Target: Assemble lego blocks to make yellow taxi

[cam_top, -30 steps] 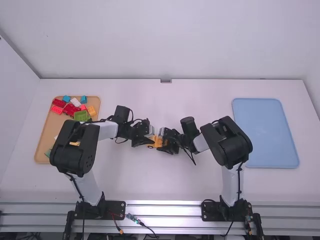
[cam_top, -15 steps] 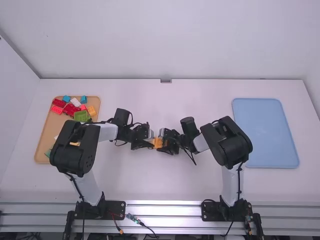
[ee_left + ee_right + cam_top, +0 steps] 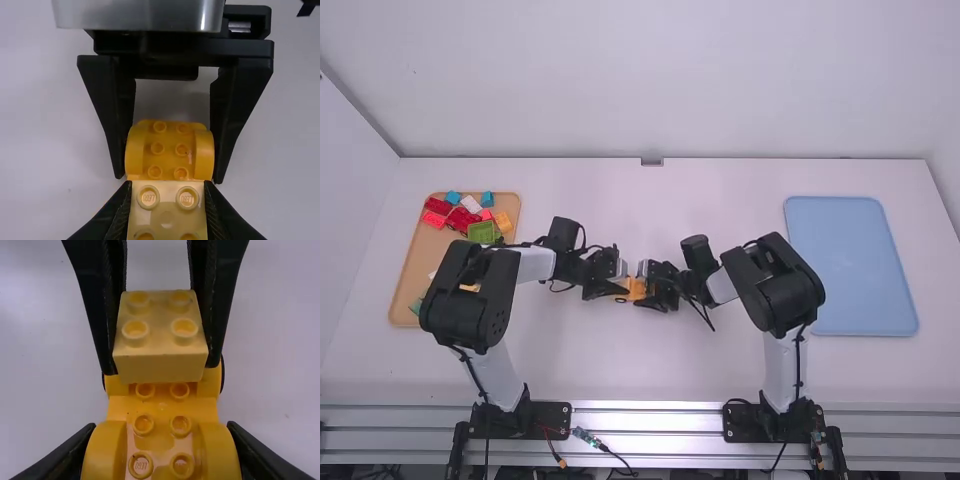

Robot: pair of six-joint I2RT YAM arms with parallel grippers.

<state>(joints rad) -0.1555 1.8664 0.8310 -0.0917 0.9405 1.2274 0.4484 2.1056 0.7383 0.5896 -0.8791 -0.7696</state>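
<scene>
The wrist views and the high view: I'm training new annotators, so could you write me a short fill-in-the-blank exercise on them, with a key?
1. The left gripper holds a pale block with ____ studs on top.
2. The orange piece with rounded sides is held by the arm whose base stands on the ____.
3. The tray at the table's far right is coloured ____.

Missing words: four; right; blue.
</scene>
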